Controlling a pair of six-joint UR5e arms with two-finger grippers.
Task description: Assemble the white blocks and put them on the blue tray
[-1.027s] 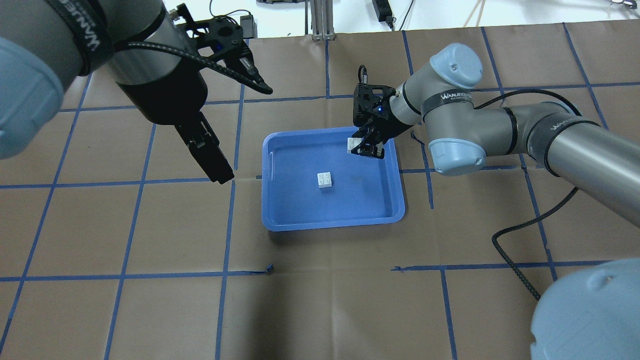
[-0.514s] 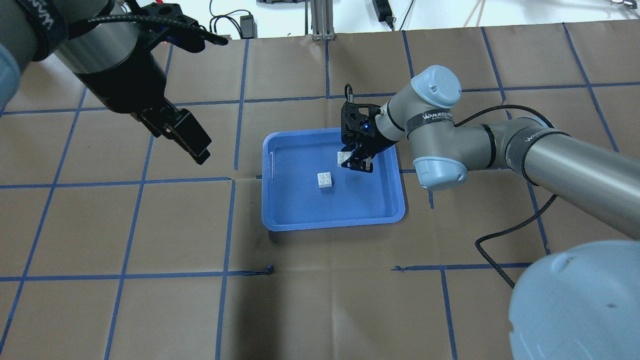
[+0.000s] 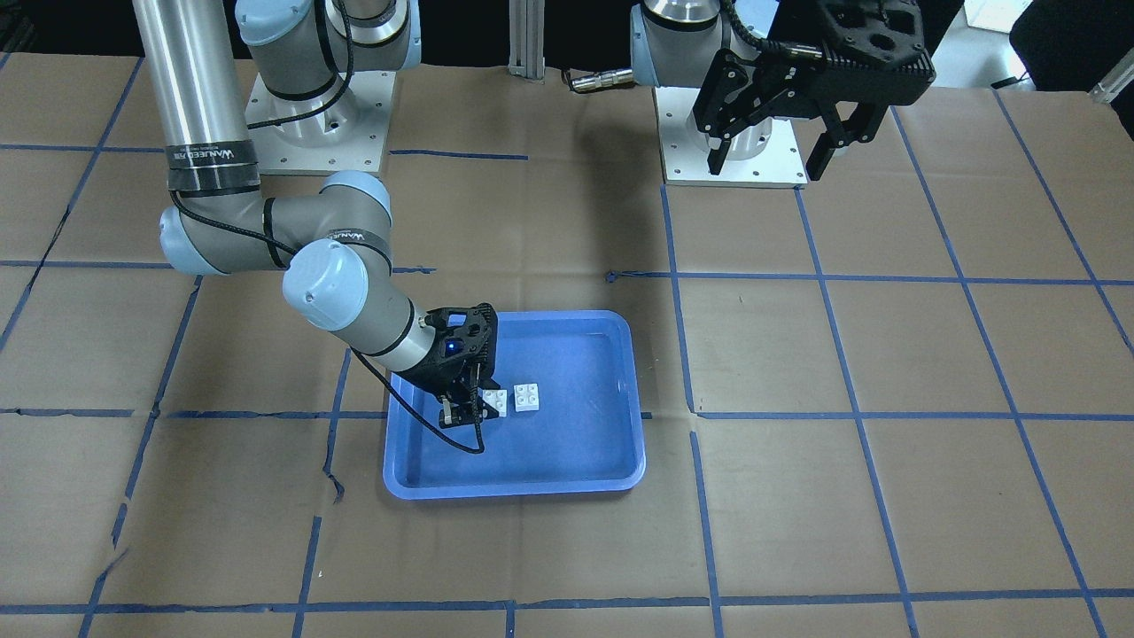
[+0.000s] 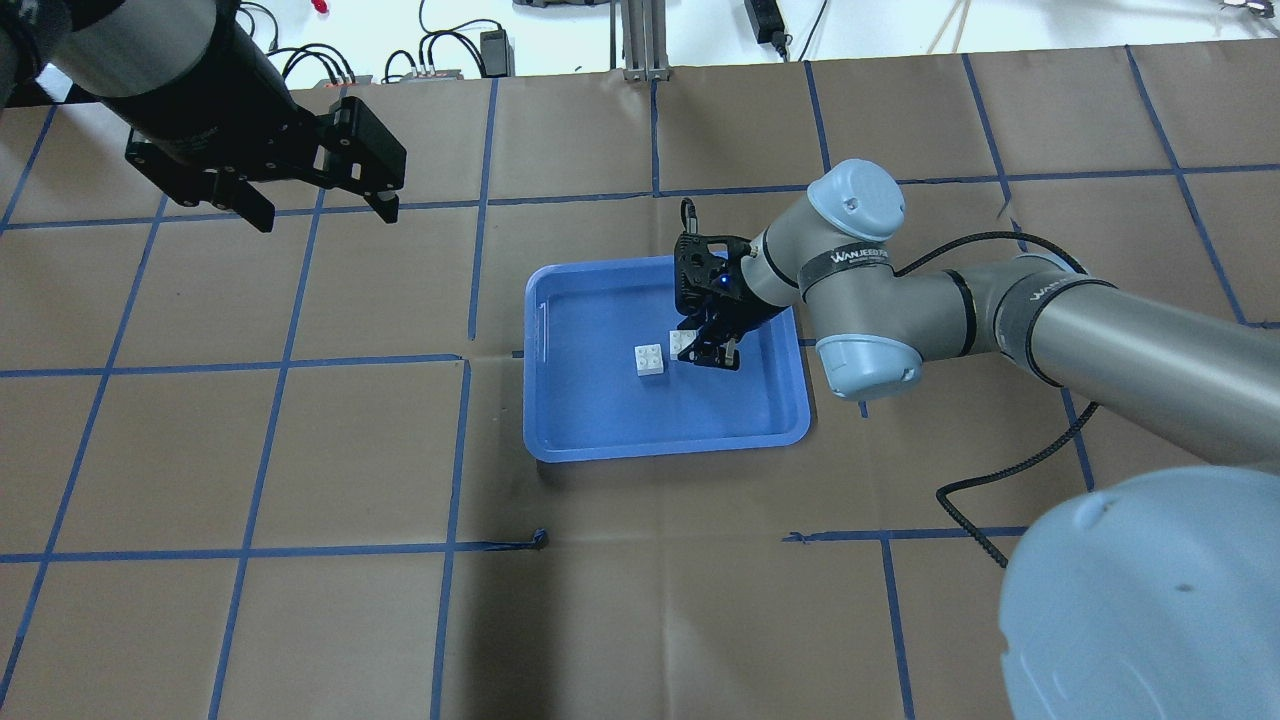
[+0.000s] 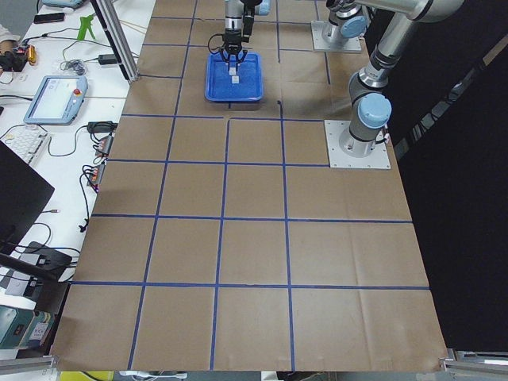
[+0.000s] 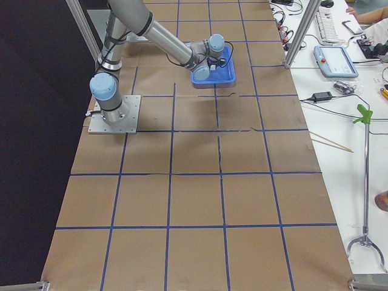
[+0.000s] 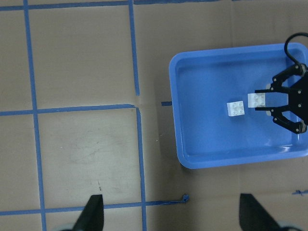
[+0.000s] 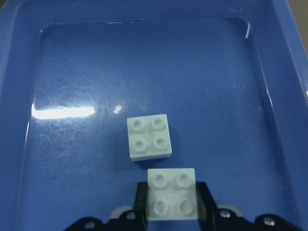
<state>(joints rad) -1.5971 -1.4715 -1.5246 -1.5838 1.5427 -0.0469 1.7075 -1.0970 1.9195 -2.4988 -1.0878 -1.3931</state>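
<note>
White bricks and blue tray: both bricks at the tray, assembly not yet made.
The right gripper [image 4: 705, 355] is clamped on one small white square four-stud plastic brick [image 8: 172, 194]. The matching loose white brick [image 8: 149, 137] lies just ahead of its fingertips, apart by a narrow gap, inside the large glossy blue plastic tray [image 4: 560, 440] beneath it. The left gripper [image 4: 325, 215] is spread and empty, well off over the bench [image 4: 300, 450]. Judged outstanding: stacking, pressing together, release.
</note>
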